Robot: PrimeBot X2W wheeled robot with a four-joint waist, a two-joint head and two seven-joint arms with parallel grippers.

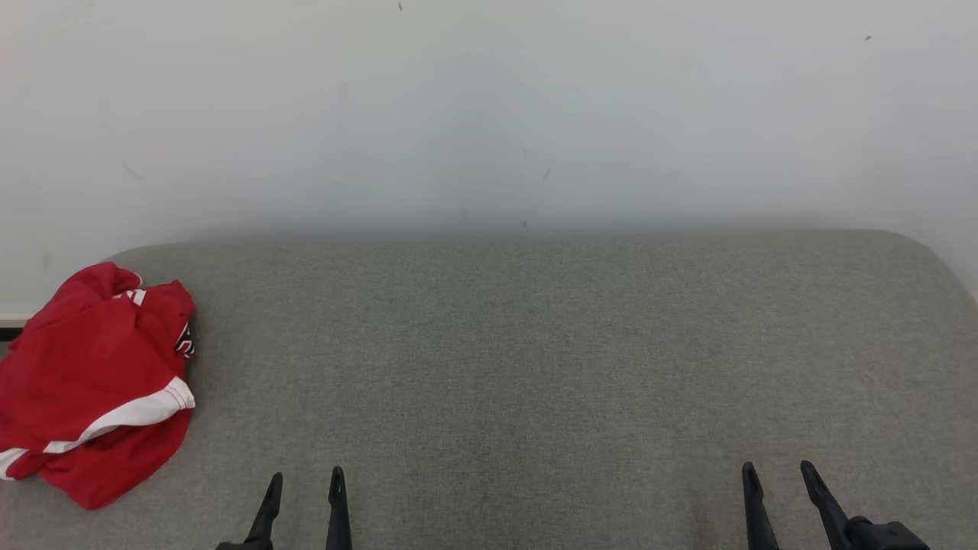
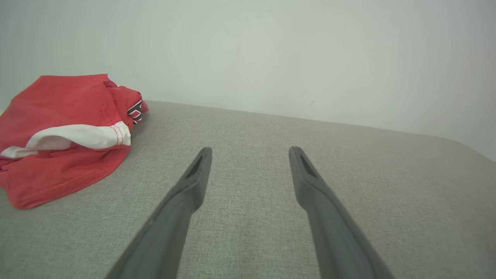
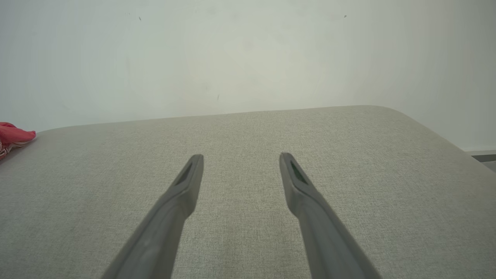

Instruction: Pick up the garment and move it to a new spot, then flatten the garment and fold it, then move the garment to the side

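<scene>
A crumpled red garment [image 1: 88, 389] with white stripes lies bunched at the far left of the grey fabric surface [image 1: 535, 367]. In the left wrist view the garment [image 2: 62, 139] sits to the upper left of the fingers. My left gripper [image 1: 306, 477] stands open near the front edge, to the right of the garment and apart from it; nothing is between its jaws [image 2: 250, 149]. My right gripper [image 1: 778, 467] is open at the lower right, far from the garment, with bare fabric between its fingers [image 3: 240, 155]. A red corner of the garment [image 3: 13, 135] shows at the left edge of the right wrist view.
A pale wall [image 1: 489, 114] rises behind the grey surface. The surface has rounded back corners, and its right edge [image 3: 445, 135] drops off toward a floor strip.
</scene>
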